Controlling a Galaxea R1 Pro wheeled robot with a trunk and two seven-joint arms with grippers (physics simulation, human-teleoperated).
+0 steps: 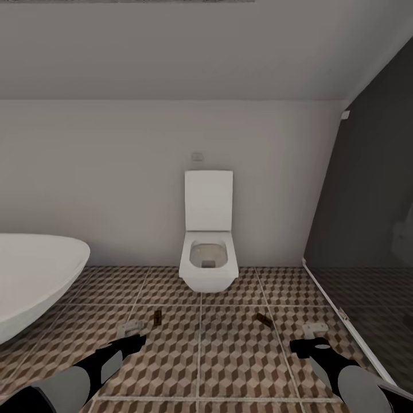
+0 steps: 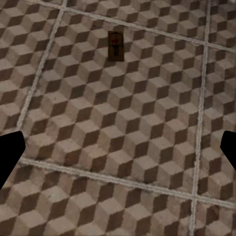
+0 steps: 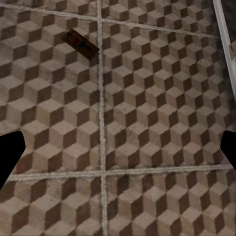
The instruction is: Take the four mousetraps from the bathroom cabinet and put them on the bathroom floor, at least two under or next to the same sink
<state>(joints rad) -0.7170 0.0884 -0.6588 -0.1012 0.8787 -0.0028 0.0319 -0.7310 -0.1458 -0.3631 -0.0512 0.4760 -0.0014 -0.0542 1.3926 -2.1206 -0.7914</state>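
Observation:
Two mousetraps lie on the bathroom floor (image 1: 229, 367) in front of the toilet. One mousetrap (image 1: 157, 317) lies just ahead of my left gripper (image 1: 131, 331), and the left wrist view shows it (image 2: 115, 45) flat on the tiles. The other mousetrap (image 1: 264, 320) lies left of and ahead of my right gripper (image 1: 315, 330); in the right wrist view it (image 3: 82, 44) rests at an angle. Both grippers hang low over the tiles, open and empty, with dark fingertips (image 2: 9, 152) (image 3: 9, 155) far apart. The cabinet and the bathroom sink are out of view.
A white toilet (image 1: 208, 252) stands against the back wall in the middle. An oval white bathtub (image 1: 28, 275) curves in from the left. A dark glass shower screen (image 1: 367, 229) with a pale floor rail (image 1: 344, 318) bounds the right side.

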